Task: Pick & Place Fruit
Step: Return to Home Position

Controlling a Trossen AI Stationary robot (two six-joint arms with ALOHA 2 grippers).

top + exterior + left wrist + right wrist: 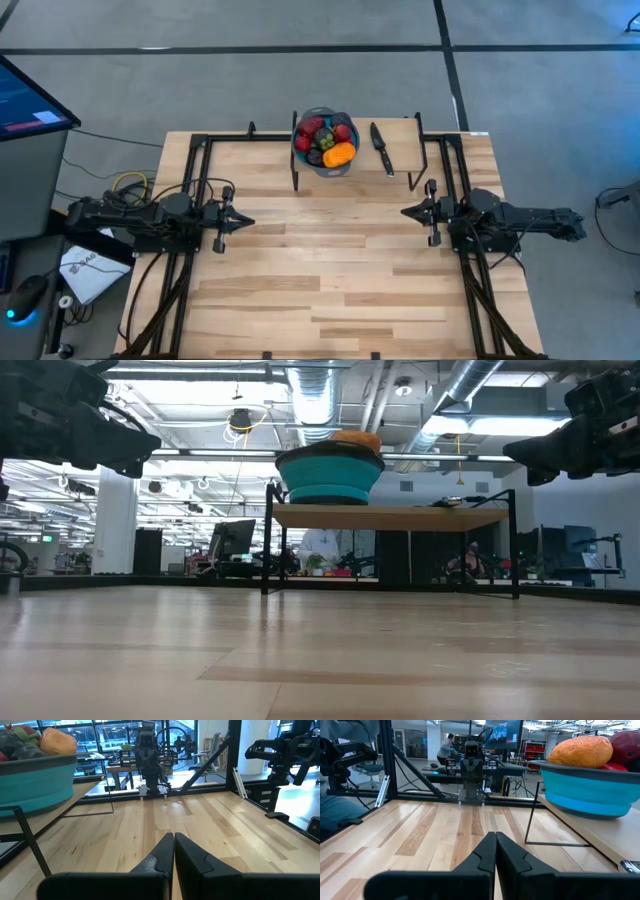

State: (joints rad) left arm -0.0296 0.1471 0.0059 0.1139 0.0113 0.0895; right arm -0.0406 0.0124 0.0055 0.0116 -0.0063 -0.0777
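Fruit (325, 140) lies heaped in the blue bowl (300, 152), all of it in one pile. An orange piece (340, 154) sits on the near right of the pile and red pieces (312, 127) on the far left, with darker ones among them. The bowl stands on the shelf (405, 140), a raised wooden board on black legs at the far middle of the tabletop (330, 270). Just right of the bowl and not touching it, the knife (382, 148) lies on the same shelf, running far to near.

From tabletop height the bowl (330, 475) shows on the left half of the shelf (400, 517), and the orange piece (355, 438) rises above its rim.

My left end effector (240, 222) hangs over the left part of the tabletop and points right toward the middle, well apart from the shelf and bowl. Its fingers (162, 857) are clenched together with nothing between them. From that wrist I see the bowl (35, 780) off to one side, with the orange piece (57, 741) on top.

My right end effector (408, 212) mirrors it on the right side and points left. Its fingers (485, 855) are likewise clenched on nothing. From that wrist the bowl (590, 790) and the orange piece (580, 751) show up on the shelf. The two end effectors face each other across the tabletop, nearer than the shelf, and both are held above the wood.
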